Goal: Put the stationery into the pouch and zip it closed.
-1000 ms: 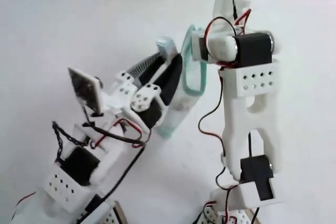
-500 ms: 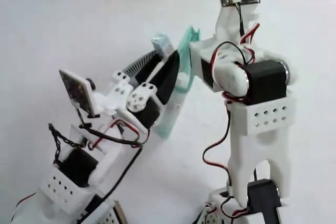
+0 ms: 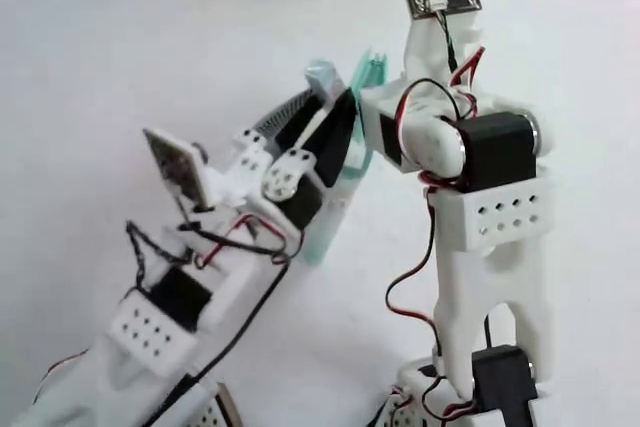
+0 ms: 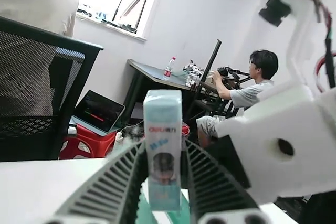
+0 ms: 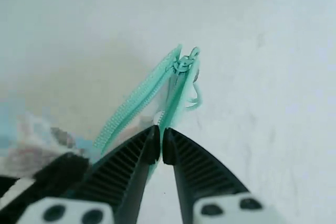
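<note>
Pouch (image 3: 325, 227) of teal mesh stands on edge near the middle of the white table (image 3: 110, 47) in the high view. Its top edge is lifted toward the upper centre of the frame and its lower end rests on the table below. The right gripper (image 5: 160, 129) has its two ribbed jaws nearly together, pinching the zip band of the pouch (image 5: 140, 97) just below the zip pull (image 5: 184, 65). In the right wrist view the two zip bands meet at that pull and spread apart further down.

The left gripper (image 3: 325, 97) comes in from the lower left of the high view and clamps a small pale blue box (image 3: 320, 75) upright between its jaws. The box sits just beside the raised top of the pouch, slightly to the left of it. In the left wrist view the box (image 4: 163, 124) stands upright between the ribbed fingers (image 4: 118, 182), with the white body of the right arm (image 4: 283, 145) close at the right of the frame.

A second ago the pouch mouth hung as an open loop under the right arm. Since then the right arm has moved back toward the bottom of the frame, turning that edge, so the loop is now a narrow upright band. The left arm has shifted right and up across the high view, and the box has gone with it, still just to the left of the pouch's top edge.
</note>
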